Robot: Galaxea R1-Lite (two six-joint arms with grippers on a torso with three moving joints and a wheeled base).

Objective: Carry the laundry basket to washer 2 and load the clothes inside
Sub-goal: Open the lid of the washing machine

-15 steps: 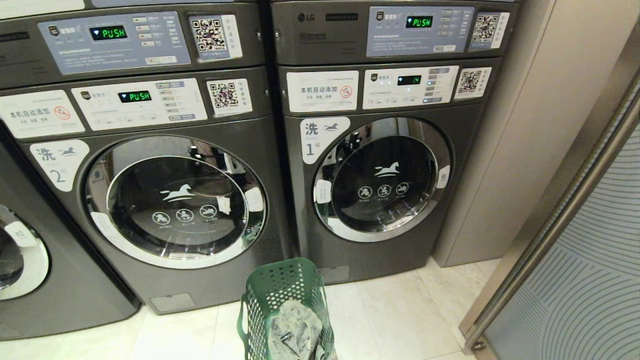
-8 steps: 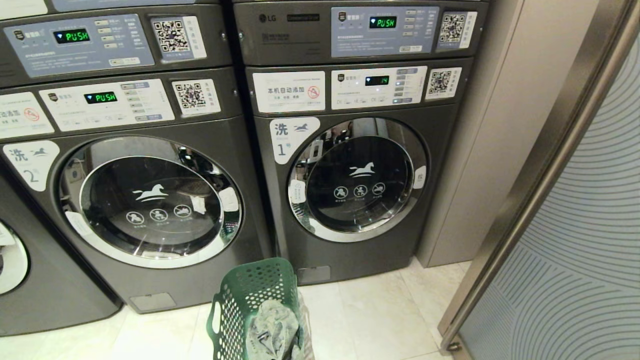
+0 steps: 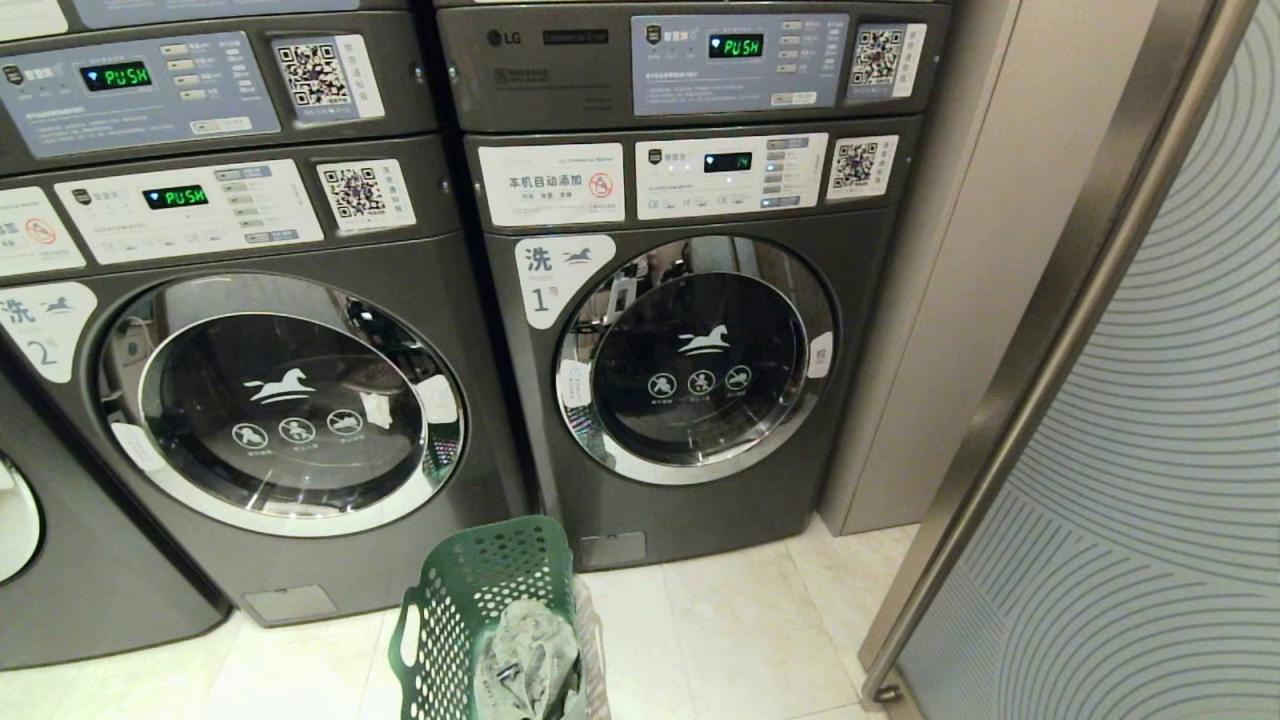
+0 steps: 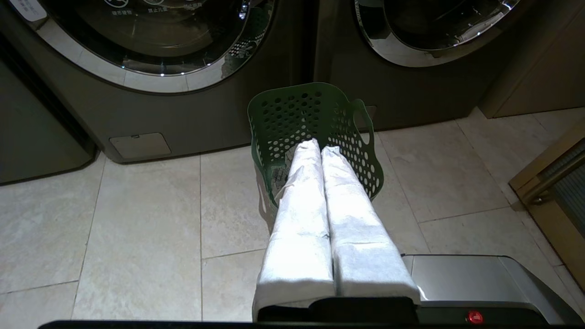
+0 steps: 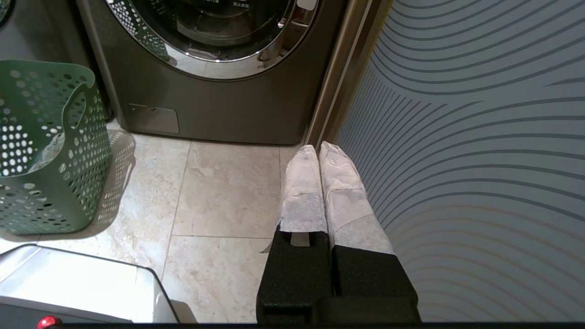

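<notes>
The green laundry basket [image 3: 480, 620] stands on the tile floor before the gap between two machines, with the pale patterned clothes [image 3: 528, 660] inside it. Washer 2 [image 3: 280, 400] is the dark grey machine on the left, its round glass door closed. In the left wrist view my left gripper [image 4: 318, 147] is shut and empty, held short of the laundry basket [image 4: 315, 114], with a strip of the clothes [image 4: 279, 173] showing beside its fingers. My right gripper [image 5: 319, 147] is shut and empty over the floor, to the right of the laundry basket [image 5: 50, 151]. Neither arm shows in the head view.
Washer 1 [image 3: 700, 370] stands to the right of washer 2, door closed. A further machine [image 3: 20, 520] sits at the far left. A beige panel [image 3: 960, 250] and a patterned glass door with a steel frame [image 3: 1100, 420] close off the right. My base [image 4: 480, 283] is near the basket.
The whole head view has shifted: machines and basket slid to the left in the picture, so the camera has turned or driven right. Nothing in the scene itself moved.
</notes>
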